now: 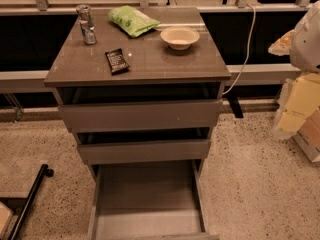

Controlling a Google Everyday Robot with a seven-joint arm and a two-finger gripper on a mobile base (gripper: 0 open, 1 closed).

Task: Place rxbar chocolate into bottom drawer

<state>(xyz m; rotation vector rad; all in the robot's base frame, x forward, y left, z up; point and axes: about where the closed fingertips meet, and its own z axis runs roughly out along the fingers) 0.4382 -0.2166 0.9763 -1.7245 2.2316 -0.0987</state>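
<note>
I see the jaws at the right edge of this view, and they are wide apart. The bar [117, 61] lies flat on the surface [165, 66], front-left. Its long axis runs almost front to back, with the far end leaning a little left. I judge two risks. The thin bar can slide from a pinch on this smooth top, and a release too near the cabinet can hit the upper drawers [142, 115] instead of the open bottom drawer [147, 199].

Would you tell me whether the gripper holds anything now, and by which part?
Nothing visibly: the gripper is open at the right edge of the view, and the rxbar chocolate lies free on the cabinet top.
</note>
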